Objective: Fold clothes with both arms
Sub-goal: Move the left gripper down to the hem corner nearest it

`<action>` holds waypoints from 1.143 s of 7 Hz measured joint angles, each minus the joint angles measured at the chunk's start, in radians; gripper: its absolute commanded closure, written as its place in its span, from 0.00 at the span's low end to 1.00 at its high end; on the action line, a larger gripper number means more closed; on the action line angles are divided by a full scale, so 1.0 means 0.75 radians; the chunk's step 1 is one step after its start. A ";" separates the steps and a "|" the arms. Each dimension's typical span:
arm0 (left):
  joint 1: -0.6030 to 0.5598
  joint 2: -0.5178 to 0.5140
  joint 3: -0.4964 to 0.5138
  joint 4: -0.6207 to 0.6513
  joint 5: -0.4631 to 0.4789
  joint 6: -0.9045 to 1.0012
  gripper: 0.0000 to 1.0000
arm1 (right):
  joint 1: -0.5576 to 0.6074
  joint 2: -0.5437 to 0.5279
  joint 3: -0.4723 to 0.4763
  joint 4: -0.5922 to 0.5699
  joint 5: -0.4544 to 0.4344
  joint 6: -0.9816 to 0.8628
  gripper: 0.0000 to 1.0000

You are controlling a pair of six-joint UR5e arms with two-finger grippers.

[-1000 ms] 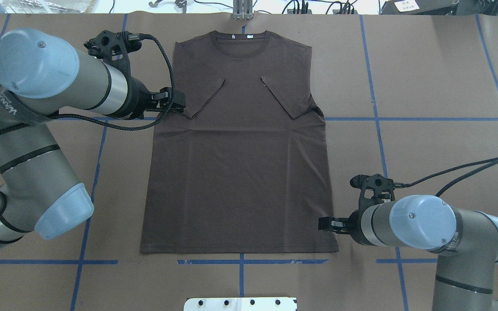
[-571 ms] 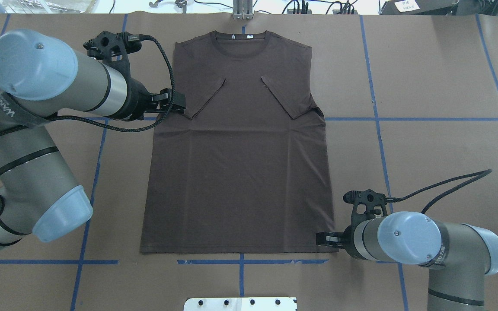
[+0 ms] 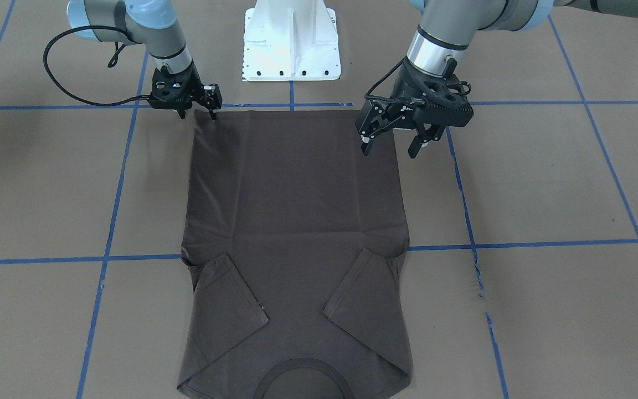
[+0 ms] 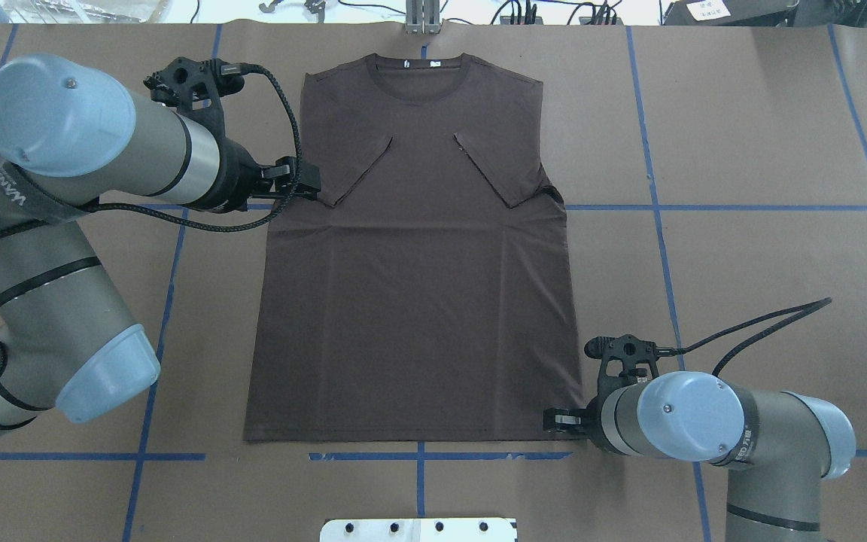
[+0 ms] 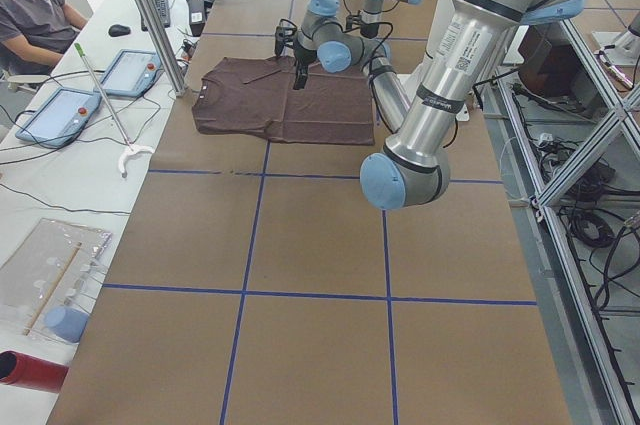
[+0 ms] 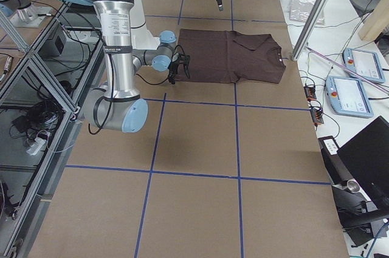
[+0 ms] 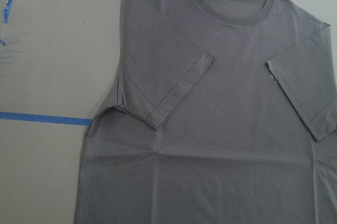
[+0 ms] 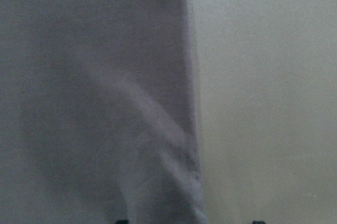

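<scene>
right claw (image 3: pixel 197 113) spread, low, straddling the hem corner of the t-shirt (image 4: pixel 411 301); left claw (image 3: pixel 388 145) spread, high over its sleeve-side edge; t-shirt flat on the desk (image 4: pixel 742 135), both sleeves (image 4: pixel 351 162) folded in; judged early: body folds remain.

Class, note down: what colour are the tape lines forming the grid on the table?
The tape lines are blue; the overhead exterior view shows them best.
</scene>
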 measured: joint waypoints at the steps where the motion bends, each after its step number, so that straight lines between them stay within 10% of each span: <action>1: 0.000 0.001 0.000 0.000 0.000 0.000 0.00 | 0.000 0.000 0.001 0.000 0.001 0.000 1.00; 8: 0.115 0.108 -0.020 0.003 0.001 -0.160 0.00 | 0.019 -0.024 0.119 -0.003 0.005 0.000 1.00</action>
